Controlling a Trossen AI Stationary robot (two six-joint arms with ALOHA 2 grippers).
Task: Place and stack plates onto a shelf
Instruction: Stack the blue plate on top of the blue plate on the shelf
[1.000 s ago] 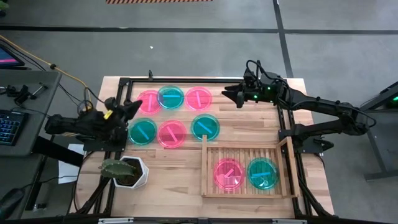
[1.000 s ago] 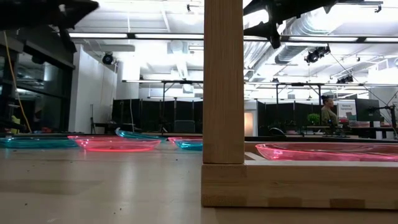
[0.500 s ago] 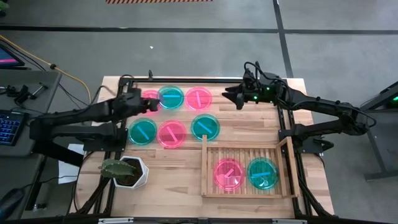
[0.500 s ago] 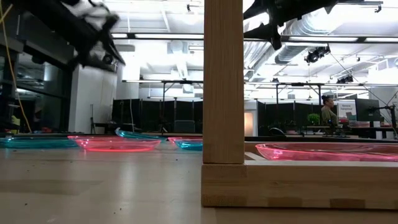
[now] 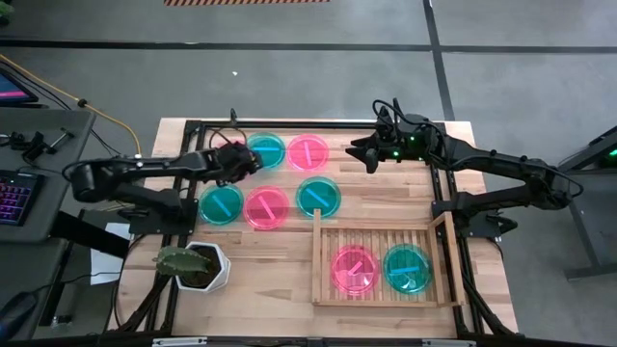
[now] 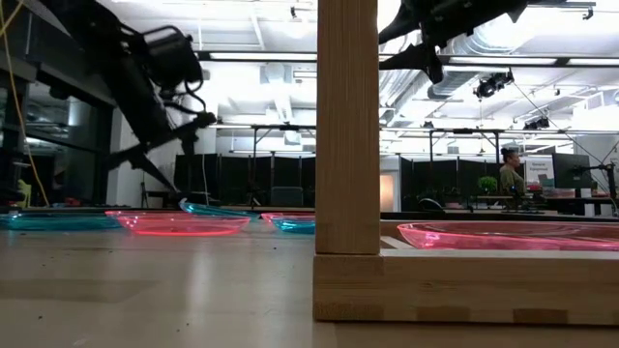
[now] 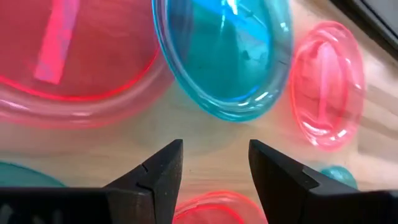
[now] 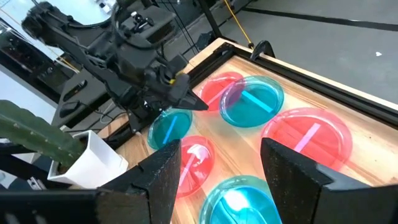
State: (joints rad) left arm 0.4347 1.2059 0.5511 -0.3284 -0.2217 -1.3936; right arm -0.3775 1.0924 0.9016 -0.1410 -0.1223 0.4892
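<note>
Six plates lie on the table: at the far edge a pink plate (image 7: 68, 56), mostly hidden under my left arm in the high view, a teal plate (image 5: 266, 150) whose rim overlaps it, and another pink plate (image 5: 308, 151). Nearer lie a teal plate (image 5: 222, 202), a pink one (image 5: 267, 207) and a teal one (image 5: 317, 196). The wooden shelf (image 5: 326, 260) at the near right holds a pink plate (image 5: 355, 269) and a teal plate (image 5: 407, 267). My left gripper (image 5: 247, 160) (image 7: 216, 149) hangs open, tipped down over the bare wood by the overlapping pair. My right gripper (image 5: 362, 152) (image 8: 217, 162) hovers open right of the far row.
A white hexagonal pot (image 5: 210, 265) with a cactus stands at the near left corner. Black frame rails (image 5: 443, 207) run along the table's sides. Bare wood (image 5: 270, 280) lies between the pot and the shelf. A person stands far off in the room (image 6: 510, 169).
My left gripper has swung from the table's left edge toward the far row of plates, sinking and tipping downward, and now hangs over the far-left pink and teal pair. No plate has moved.
</note>
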